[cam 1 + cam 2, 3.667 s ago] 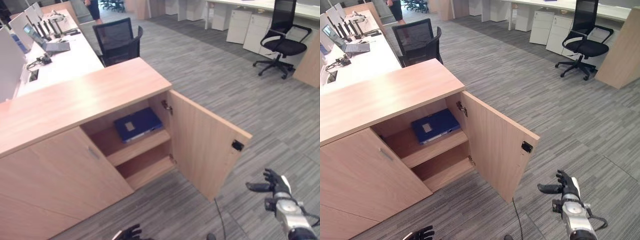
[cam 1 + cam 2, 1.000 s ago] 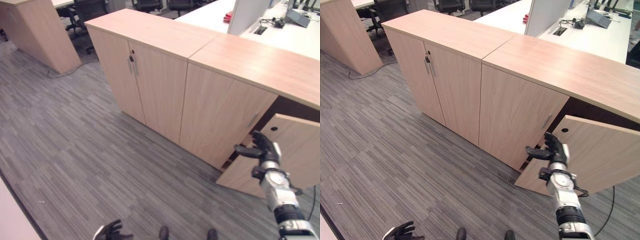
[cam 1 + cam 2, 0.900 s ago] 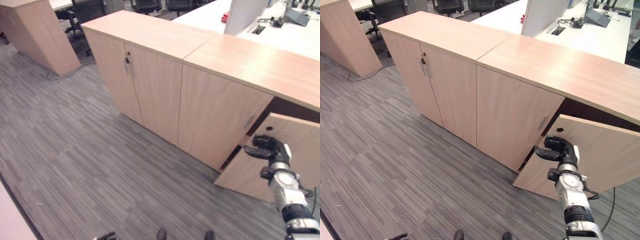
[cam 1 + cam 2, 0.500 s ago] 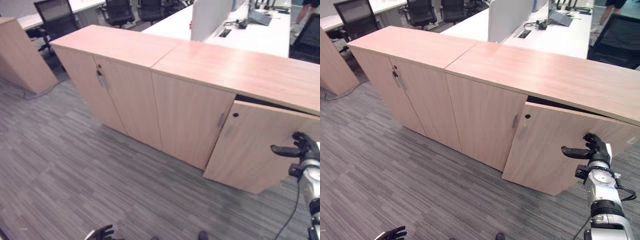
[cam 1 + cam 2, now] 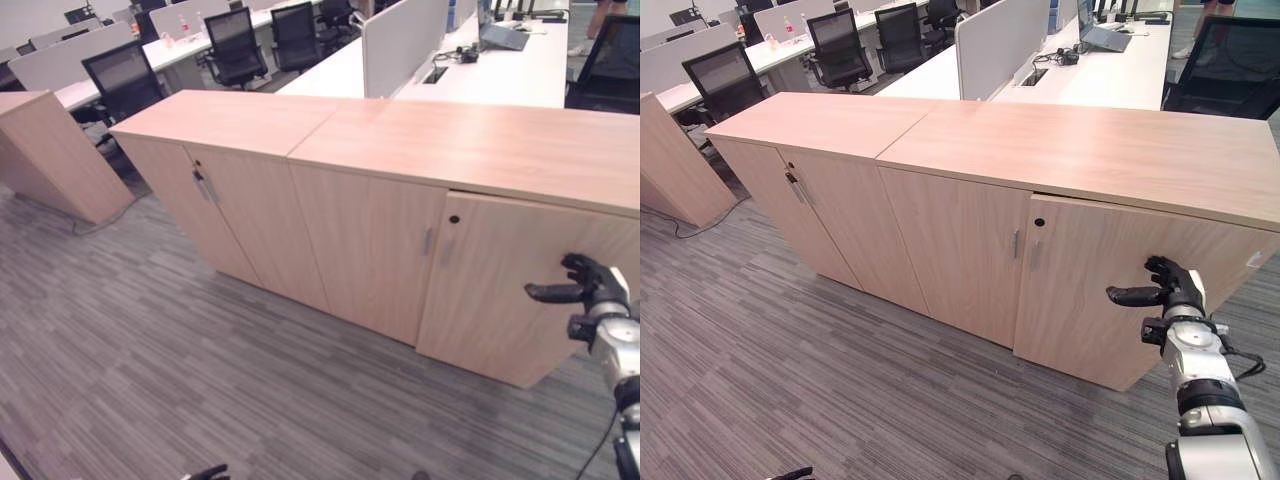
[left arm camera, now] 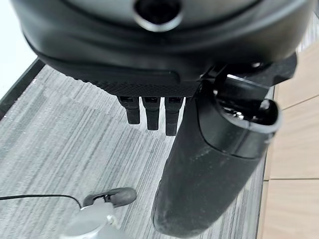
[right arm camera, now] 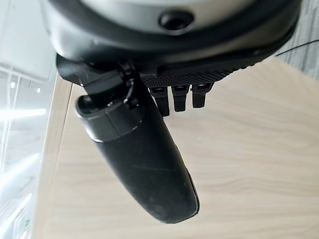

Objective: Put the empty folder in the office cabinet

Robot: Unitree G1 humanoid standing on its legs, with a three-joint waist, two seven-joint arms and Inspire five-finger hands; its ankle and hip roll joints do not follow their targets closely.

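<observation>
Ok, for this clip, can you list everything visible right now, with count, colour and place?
Cabinet run: one, light wood, across the middle.
Rightmost cabinet door: one, light wood, nearly shut, a thin gap along its top edge.
Door handles: small, metal, on the door fronts.
Desks: white, behind the cabinets.
Desk dividers: several, pale grey, upright between desks.
Office chairs: several, black, at the far desks.
Carpet: grey striped, in front.
Separate wooden unit: one, light wood, far left.
Right hand: dark, fingers relaxed, at the rightmost door's face.
Left hand: dark, hanging over the carpet.
</observation>
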